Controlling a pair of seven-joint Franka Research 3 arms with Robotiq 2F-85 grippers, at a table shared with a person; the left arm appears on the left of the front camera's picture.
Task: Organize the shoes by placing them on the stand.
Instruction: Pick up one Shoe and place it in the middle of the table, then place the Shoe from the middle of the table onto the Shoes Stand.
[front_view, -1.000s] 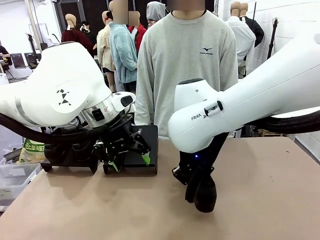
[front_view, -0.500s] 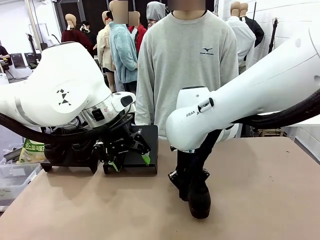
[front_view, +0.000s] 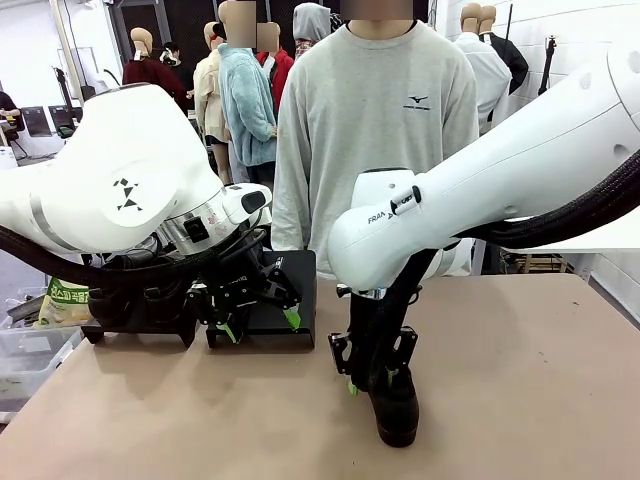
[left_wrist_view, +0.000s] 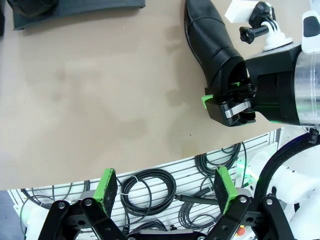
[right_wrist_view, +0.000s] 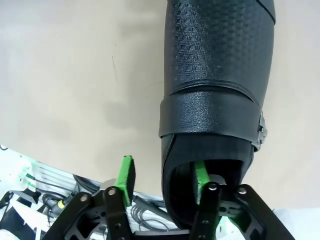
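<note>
Risk: shoe dragged or tipped on withdrawal.
Front, lower centre: sits on worktop, right gripper at its heel. Left wrist, bottom: left gripper spread wide, empty. Right wrist, bottom: spread apart, one finger inside the shoe collar, could catch there.

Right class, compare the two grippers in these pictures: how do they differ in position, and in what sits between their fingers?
The left gripper hangs by the black stand; the right gripper is low at the shoe on the table.
The left gripper's fingers have nothing between them; the right gripper's straddle the shoe's heel wall, one finger inside the opening.
Both are black with green pads, jaws apart.
</note>
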